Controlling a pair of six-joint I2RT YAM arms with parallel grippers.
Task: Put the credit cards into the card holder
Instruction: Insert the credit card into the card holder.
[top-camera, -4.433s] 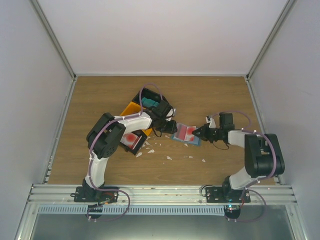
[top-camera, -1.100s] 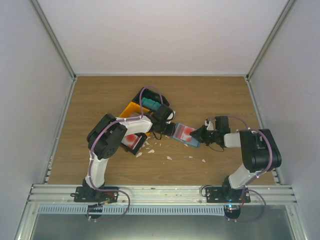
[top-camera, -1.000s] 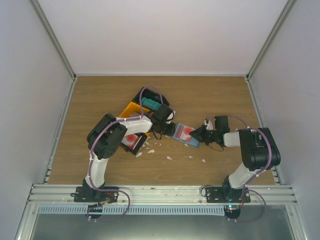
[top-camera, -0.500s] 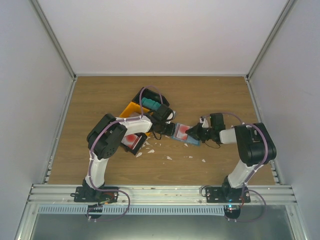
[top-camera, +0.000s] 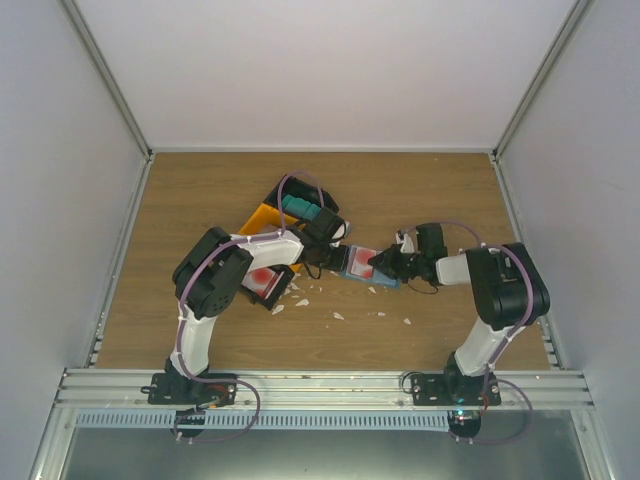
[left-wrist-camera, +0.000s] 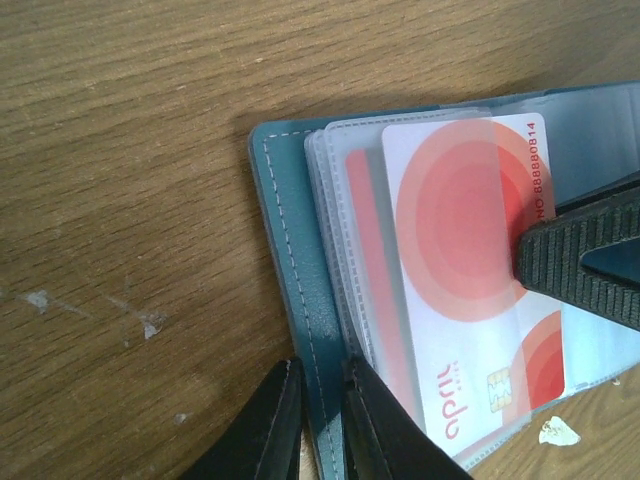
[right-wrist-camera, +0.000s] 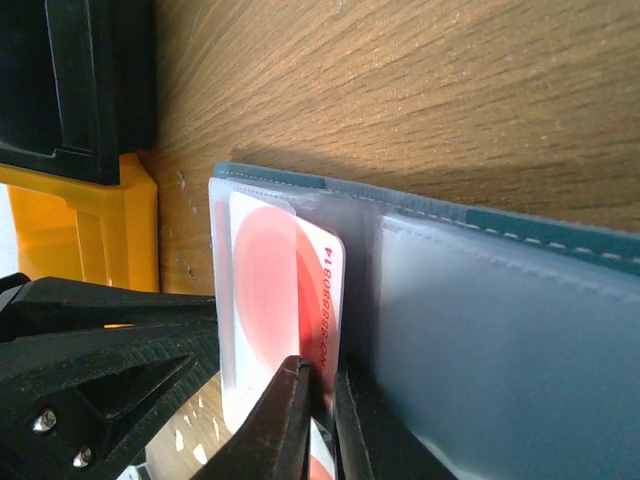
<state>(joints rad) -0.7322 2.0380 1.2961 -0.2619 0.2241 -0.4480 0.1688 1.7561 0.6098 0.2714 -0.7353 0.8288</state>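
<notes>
The holder lies open on the table, 1 card partly in a sleeve. Left gripper pinches the holder's edge. Right gripper, barely parted, straddles the card's edge; grip unclear.

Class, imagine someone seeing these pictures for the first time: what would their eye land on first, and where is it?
The white card with red circles stands out, half under a clear sleeve of the open card holder in the centre of the overhead view. Both grippers meet there: the left gripper pinches the holder's cover, the right gripper nips the card's edge. An orange-and-black bin sits to its left.
</notes>
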